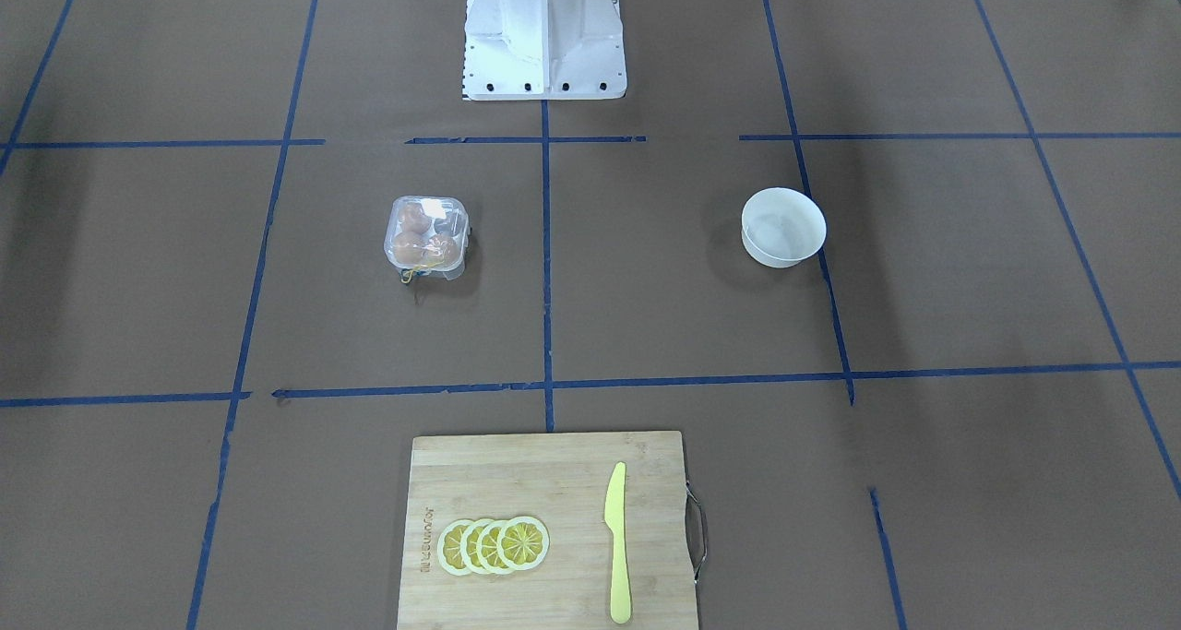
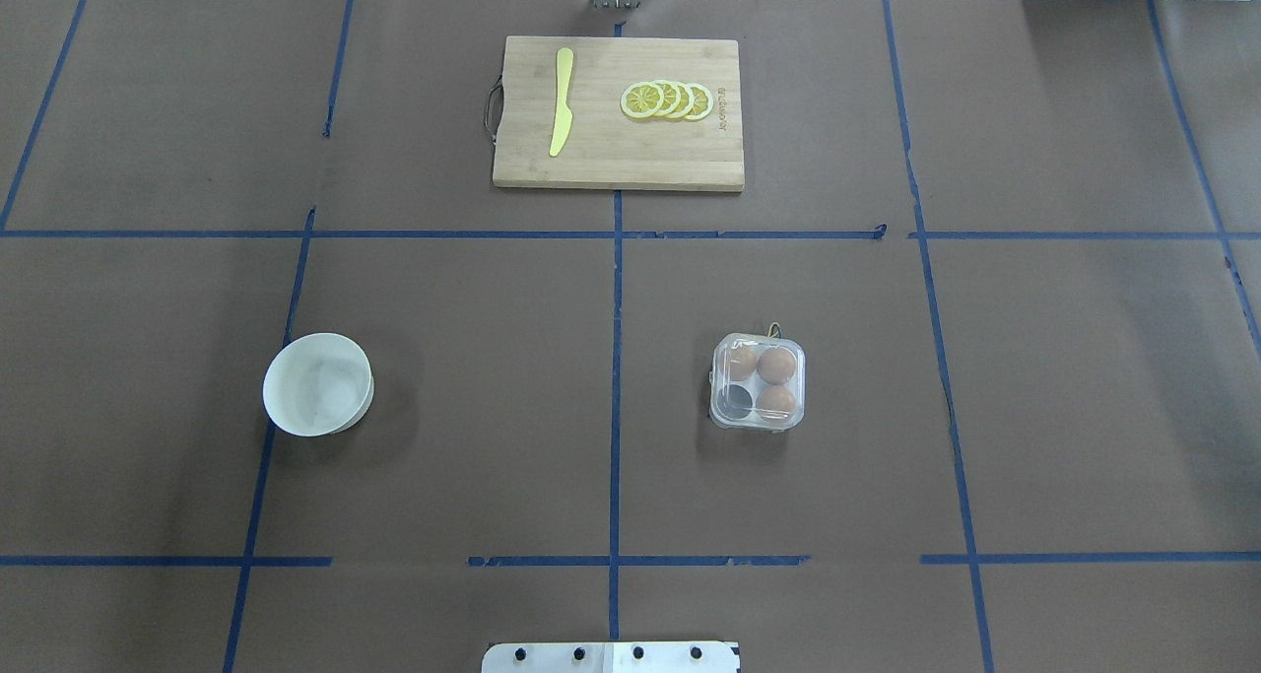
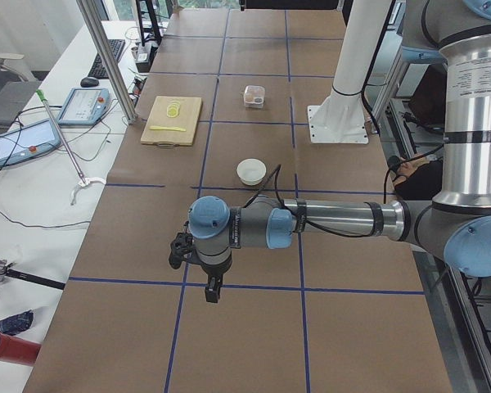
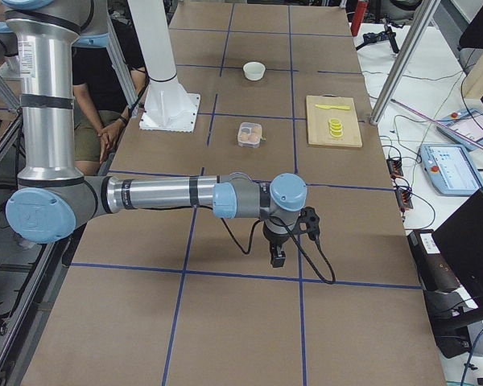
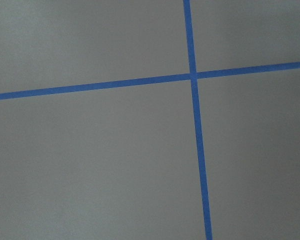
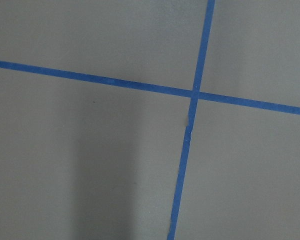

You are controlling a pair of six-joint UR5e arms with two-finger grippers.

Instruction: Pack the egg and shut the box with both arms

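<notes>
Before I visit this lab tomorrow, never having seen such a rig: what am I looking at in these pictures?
These are two robot arms at a brown table. Two cameras look down on it, one from behind the robot and one facing it. One side camera shows the left arm and left gripper, the other the right arm and right gripper. Both hang over the table, with nothing visibly held. The two wrist cameras see only table and blue tape. On the table are a clear egg box with three brown eggs and one empty cell, a white bowl, and a cutting board with lemon slices and a yellow knife.
</notes>
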